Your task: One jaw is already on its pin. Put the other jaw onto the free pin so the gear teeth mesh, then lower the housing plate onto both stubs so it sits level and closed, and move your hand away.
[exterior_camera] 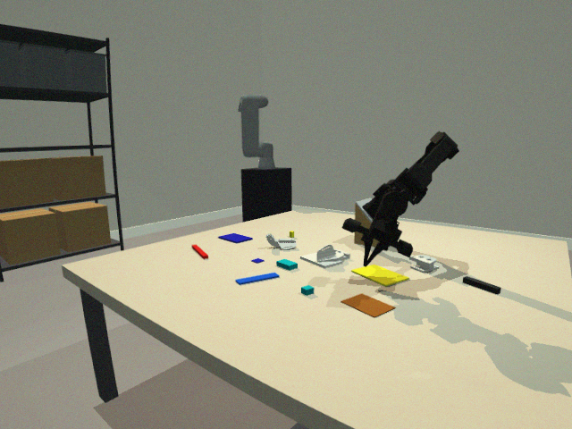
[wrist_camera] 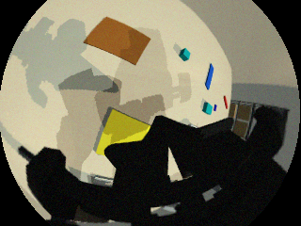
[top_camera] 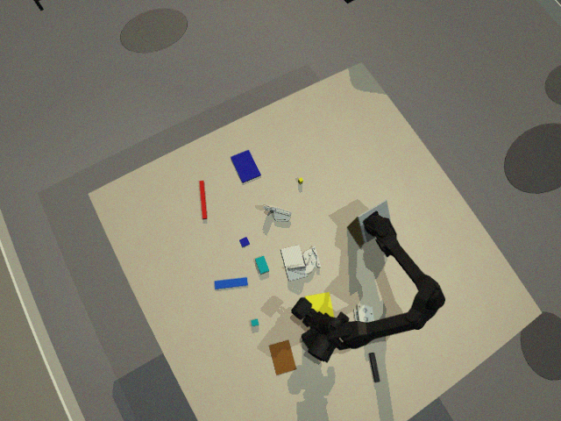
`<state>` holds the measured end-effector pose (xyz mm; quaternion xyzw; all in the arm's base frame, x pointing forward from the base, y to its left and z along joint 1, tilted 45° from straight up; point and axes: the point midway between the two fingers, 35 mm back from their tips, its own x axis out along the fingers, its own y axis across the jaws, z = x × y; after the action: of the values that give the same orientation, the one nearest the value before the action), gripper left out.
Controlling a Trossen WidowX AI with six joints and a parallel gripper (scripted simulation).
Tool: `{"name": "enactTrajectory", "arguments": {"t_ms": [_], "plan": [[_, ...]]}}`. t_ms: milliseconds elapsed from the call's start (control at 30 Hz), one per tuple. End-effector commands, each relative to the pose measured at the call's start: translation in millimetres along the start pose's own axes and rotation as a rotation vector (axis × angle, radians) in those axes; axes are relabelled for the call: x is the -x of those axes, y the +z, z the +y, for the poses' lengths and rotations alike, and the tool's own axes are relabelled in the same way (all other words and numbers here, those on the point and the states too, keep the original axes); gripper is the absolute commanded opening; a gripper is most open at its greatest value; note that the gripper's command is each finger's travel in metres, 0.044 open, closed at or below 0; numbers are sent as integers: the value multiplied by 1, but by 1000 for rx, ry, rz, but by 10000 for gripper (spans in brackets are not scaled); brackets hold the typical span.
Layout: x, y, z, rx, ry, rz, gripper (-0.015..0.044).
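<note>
claw: fingers together, nothing held
housing plate: likely the white piece right of centre, exterior view; not fitted
base: mid-frame, one jaw on
loose jaw: farther back, unmounted
left: mesh, cover, retreat

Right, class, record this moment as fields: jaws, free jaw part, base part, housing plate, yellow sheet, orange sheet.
jaws: shut, nothing held
loose jaw part: on the table, off the base
base part: one toothed part on it
housing plate: cannot tell for sure which piece
yellow sheet: flat, partly under the arm from above
orange sheet: flat
</note>
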<state>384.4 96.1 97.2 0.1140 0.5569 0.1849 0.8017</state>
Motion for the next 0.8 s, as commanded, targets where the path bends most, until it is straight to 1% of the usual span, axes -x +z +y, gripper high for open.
{"name": "enactTrajectory", "arguments": {"t_ms": [0,267,533,767], "plan": [[-9,0,-33,-76,-12,43,0],[-23,-11,-107,-285,-30,122,0],[-32,-32,-163,-473,-31,176,0],[-38,-61,-226,-649,1,232,0]]}}
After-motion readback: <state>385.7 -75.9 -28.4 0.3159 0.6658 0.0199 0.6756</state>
